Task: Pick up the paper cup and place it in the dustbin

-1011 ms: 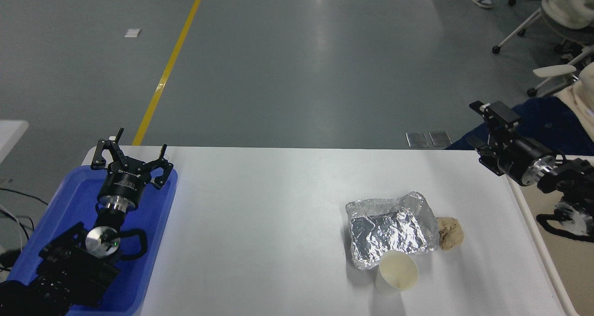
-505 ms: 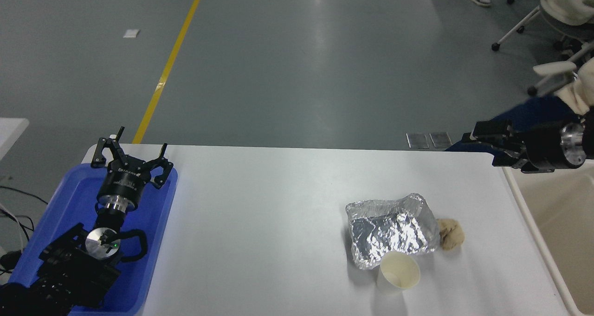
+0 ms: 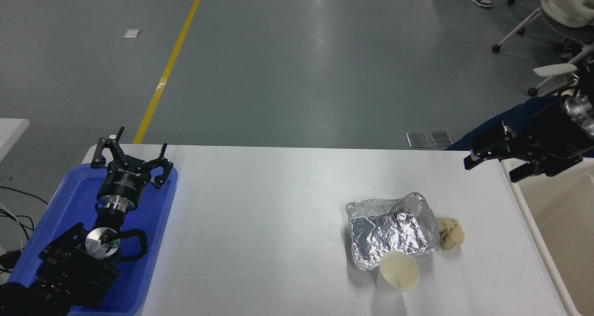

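Left gripper (image 3: 129, 157): parked above the blue tray (image 3: 69, 200) at the desk's left end, fingers spread, holding nothing.
Desk (image 3: 260, 223): white, bare across the middle.
Foil tray (image 3: 392, 230): crumpled, right of centre, with a tan lump (image 3: 451, 233) just beside its right side.
Paper cup (image 3: 397, 273): upright, mouth open upward, near the desk's front edge and touching or nearly touching the foil tray's front corner.
Right gripper (image 3: 494, 158): above the desk's far right edge, well apart from the cup, jaws parted with nothing between them.
Dustbin (image 3: 524, 204): beige, just off the desk's right edge, partly cut off.
Step in hand: reaching for the cup, by my reading.
Doing it well: approach from the front or right, away from the foil, straddle the wall below the rim, and squeeze lightly since thin paper likely buckles.
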Robot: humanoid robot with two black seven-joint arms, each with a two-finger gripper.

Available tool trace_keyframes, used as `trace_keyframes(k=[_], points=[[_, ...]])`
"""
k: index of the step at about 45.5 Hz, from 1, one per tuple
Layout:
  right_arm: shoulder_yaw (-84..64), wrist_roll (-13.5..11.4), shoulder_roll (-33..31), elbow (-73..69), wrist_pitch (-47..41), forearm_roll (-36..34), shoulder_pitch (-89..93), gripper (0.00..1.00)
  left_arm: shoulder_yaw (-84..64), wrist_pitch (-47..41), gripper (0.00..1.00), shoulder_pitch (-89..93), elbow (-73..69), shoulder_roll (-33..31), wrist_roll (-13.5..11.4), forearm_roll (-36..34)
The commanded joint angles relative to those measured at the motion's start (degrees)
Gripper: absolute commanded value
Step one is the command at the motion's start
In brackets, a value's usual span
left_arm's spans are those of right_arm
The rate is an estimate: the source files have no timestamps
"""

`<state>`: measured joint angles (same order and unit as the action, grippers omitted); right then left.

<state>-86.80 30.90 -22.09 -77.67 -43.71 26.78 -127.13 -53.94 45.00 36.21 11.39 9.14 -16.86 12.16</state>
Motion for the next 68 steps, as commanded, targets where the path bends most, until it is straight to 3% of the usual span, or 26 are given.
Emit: trace_keyframes(k=[1, 4, 26, 30, 50, 59, 68], points=[[3.0, -7.9, 2.4, -10.2, -1.3, 4.7, -10.5, 1.0, 0.1, 0.0, 1.0, 0.0, -0.1, 0.0, 0.0, 0.1], [4.4, -9.1, 2.5, -11.5, -1.3, 4.3, -12.6, 1.0, 0.1, 0.0, 1.0, 0.0, -0.1, 0.0, 0.0, 0.1], [6.1, -9.5, 2.6, -11.4, -1.3, 3.0, -12.1, 1.0, 0.0, 0.0, 1.0, 0.0, -0.1, 0.0, 0.0, 0.1], [5.9, -9.5, 2.3, -11.0, -1.3, 1.3, -11.8, 0.93, 0.1, 0.0, 1.0, 0.0, 0.0, 0.0, 0.1, 0.1], [8.9, -9.7, -1.1, -8.6, -1.1, 0.6, 6.4, 0.91, 0.1, 0.0, 1.0, 0.0, 0.0, 0.0, 0.1, 0.0], [12.3, -10.3, -0.5, -8.0, 10.0, -3.3, 14.5, 0.83, 0.1, 0.0, 1.0, 0.0, -0.1, 0.0, 0.1, 0.0], [12.8, -15.0, 4.0, -5.7, 19.5, -10.2, 21.6, 0.83, 0.1, 0.0, 1.0, 0.0, 0.0, 0.0, 0.1, 0.0]])
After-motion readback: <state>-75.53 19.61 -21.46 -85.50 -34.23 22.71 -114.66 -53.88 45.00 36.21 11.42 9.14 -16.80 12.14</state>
